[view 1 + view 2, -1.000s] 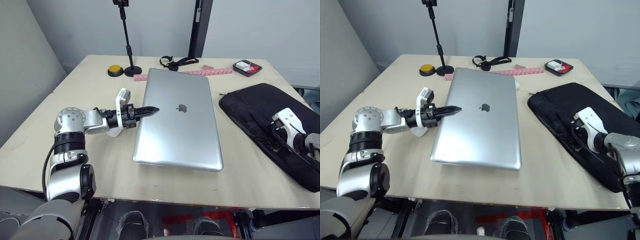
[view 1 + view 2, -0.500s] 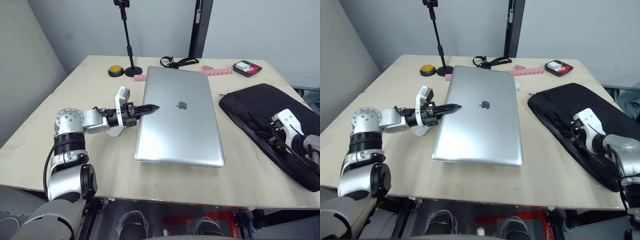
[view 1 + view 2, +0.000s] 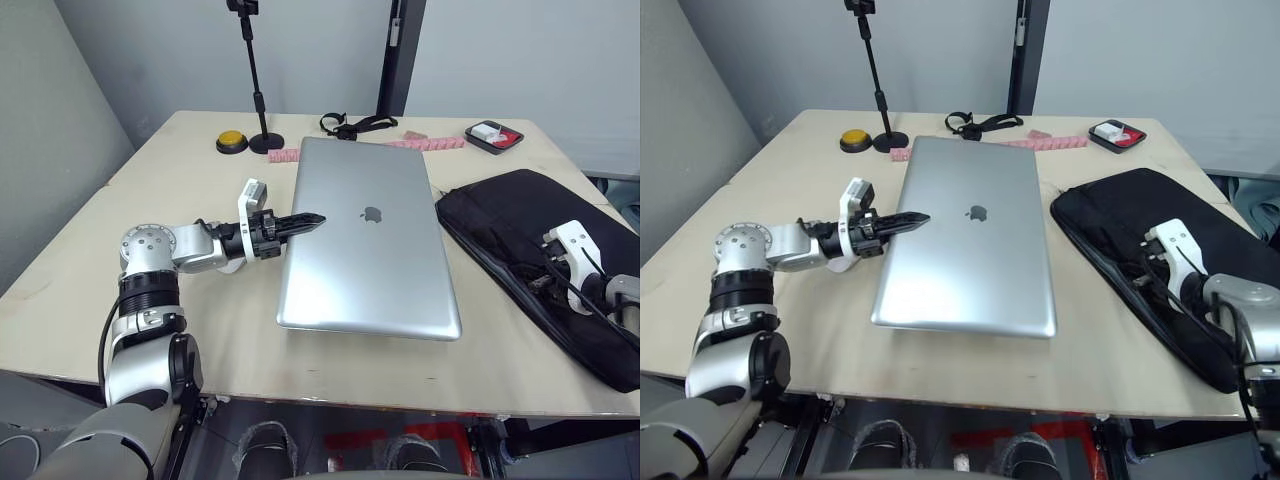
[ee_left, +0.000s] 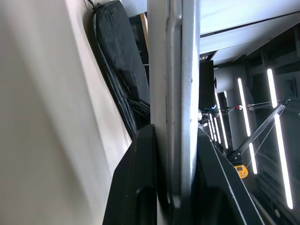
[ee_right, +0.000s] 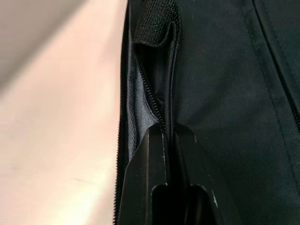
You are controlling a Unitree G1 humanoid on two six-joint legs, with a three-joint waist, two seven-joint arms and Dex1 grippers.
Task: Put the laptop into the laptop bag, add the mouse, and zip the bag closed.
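Above the desk (image 3: 150, 160), the laptop (image 3: 368, 250) was held up, closed, logo side up. Its long axis ran from the near edge of the desk toward the far edge, tilted slightly so that the far end sat a little further to the robot's left than the near end. The logo lay nearer the far end.

The left hand (image 3: 300, 222) reached in from the robot's left and met the laptop at its left long edge, about midway along. In the left wrist view, the two black fingers (image 4: 136, 187) sat one on each side of the thin silver edge, pinching the laptop between them.

The laptop bag (image 3: 520, 240) lay flat to the right of the laptop, just beside it and apart from it. Its long axis ran diagonally, from the far middle of the desk toward the near right corner, where it overhung the desk edge.

The right hand (image 3: 560, 275) pinched the bag at its zipper edge. In the right wrist view, its fingers (image 5: 152, 187) were pressed together on the black fabric at the zipper opening, where grey lining showed.

Along the far edge of the desk stood a black stand (image 3: 262, 100), a yellow button (image 3: 231, 141), a black strap (image 3: 355, 124) and a small tray (image 3: 494, 135).
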